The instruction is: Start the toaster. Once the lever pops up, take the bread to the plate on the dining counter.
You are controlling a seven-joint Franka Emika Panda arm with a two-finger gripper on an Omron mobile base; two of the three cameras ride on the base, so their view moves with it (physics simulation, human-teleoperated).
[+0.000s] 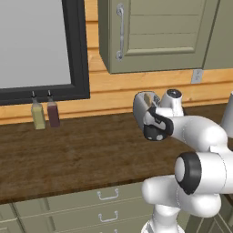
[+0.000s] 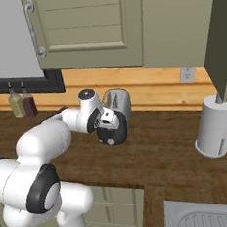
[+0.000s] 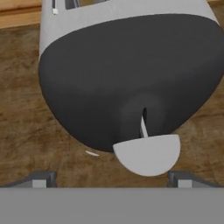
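Reaching: the gripper (image 3: pixel 111 177) was right up at the black end of the toaster (image 3: pixel 127 78), low down by its grey lever (image 3: pixel 148 154).
Why there: the lever had to go down to start the toaster, so the hand sat close to it, I think to push on it.
Gripper: its two tips (image 3: pixel 41 178) stood wide apart and held nothing.
Toaster: it stood on the wood counter (image 1: pixel 68 154), near the back wall, just past the hand (image 2: pixel 109 125).
Bread: something pale tan (image 1: pixel 148 98) showed in the top slot; it was probably the bread, but the view was too small to be sure.
Lever: it looked like it was up, not pushed yet.
Around: two small bottles (image 1: pixel 45 113) stood far off by the dark window frame (image 1: pixel 77 50). A white roll (image 2: pixel 216 127) stood well apart on the other side, and a sink edge (image 2: pixel 209 217) showed below it. Green cabinets (image 2: pixel 92 24) hung above.
In the way: nothing sat between the hand and the lever. The cabinets hung over the toaster, so lifting the bread out later may need care.
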